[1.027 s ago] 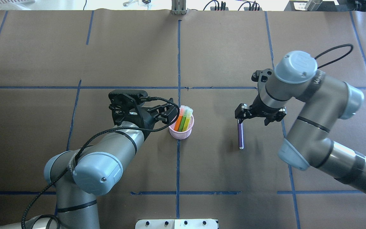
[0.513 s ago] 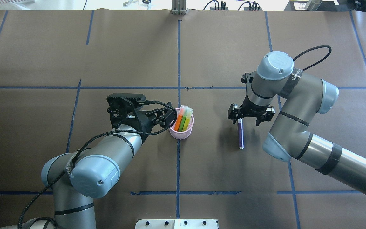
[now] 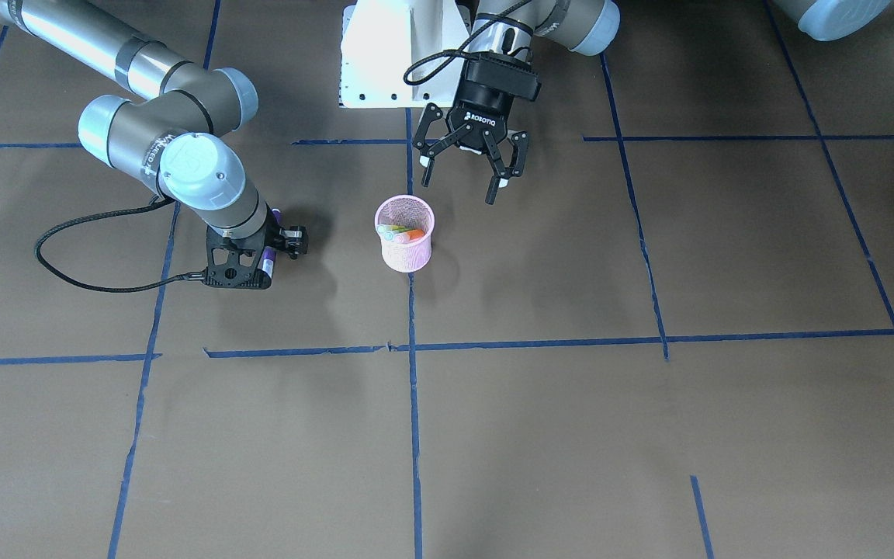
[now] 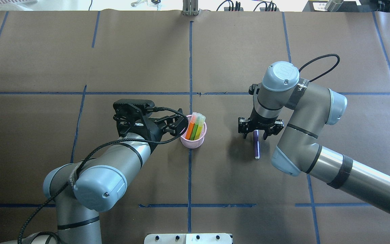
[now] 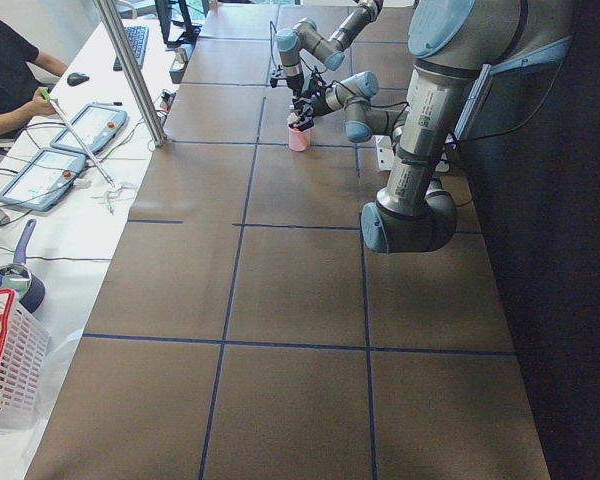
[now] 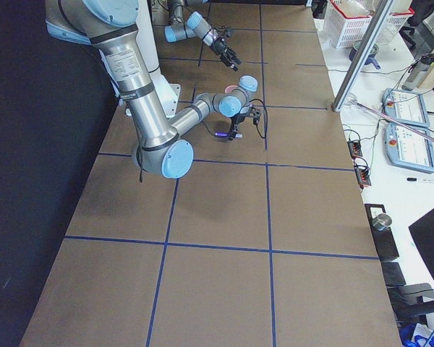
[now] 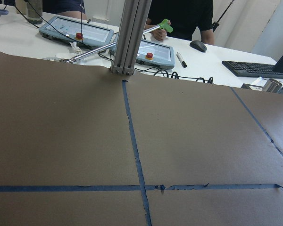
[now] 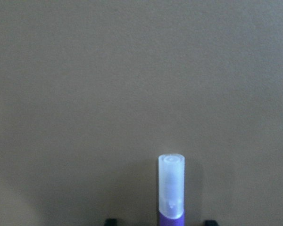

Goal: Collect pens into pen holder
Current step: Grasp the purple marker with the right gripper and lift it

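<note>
Brown paper table (image 4: 215,176): right gripper (image 4: 255,135) has shifted left, spread jaws now straddling the purple pen (image 4: 256,149); left gripper (image 4: 180,124), released, stays beside the pen holder (image 4: 191,143).

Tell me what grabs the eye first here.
The pink cup at mid-table, bright pens standing in it, with the left gripper open close by. On the robot's right, a purple pen lies flat, and the right gripper straddles its far end, jaws open.
</note>
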{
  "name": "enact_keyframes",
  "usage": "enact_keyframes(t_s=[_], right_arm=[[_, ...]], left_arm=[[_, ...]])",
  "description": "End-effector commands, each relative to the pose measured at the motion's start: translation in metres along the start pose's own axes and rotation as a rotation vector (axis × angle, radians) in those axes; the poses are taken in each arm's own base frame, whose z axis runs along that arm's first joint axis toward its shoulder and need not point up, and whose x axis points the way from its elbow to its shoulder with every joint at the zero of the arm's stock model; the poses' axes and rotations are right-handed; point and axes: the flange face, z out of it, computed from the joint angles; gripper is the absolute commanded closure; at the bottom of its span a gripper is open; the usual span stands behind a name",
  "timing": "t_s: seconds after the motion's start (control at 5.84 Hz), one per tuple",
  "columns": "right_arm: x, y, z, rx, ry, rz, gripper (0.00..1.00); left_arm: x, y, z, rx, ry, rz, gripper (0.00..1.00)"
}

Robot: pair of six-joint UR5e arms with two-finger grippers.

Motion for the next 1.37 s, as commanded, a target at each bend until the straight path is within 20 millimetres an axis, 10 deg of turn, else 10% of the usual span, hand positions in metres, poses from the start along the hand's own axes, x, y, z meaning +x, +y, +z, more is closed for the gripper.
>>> enact_keyframes(t_s=[0.0,0.68,1.2], right_arm=[[0.0,0.003,0.001,-0.02,-0.008,0.0,1.0],[0.009,-0.008,-0.022,-0.036,-0.053,0.021,1.0],[-0.046,0.059,-0.13,0.268,-0.198,0.078,1.0]], left_arm=[[0.0,0.0,0.0,0.0,-0.001,0.001,0.01],[0.0,0.0,0.0,0.0,-0.001,0.001,0.0],[0.002,-0.014,-0.019,0.007,0.032,-0.011,0.01]])
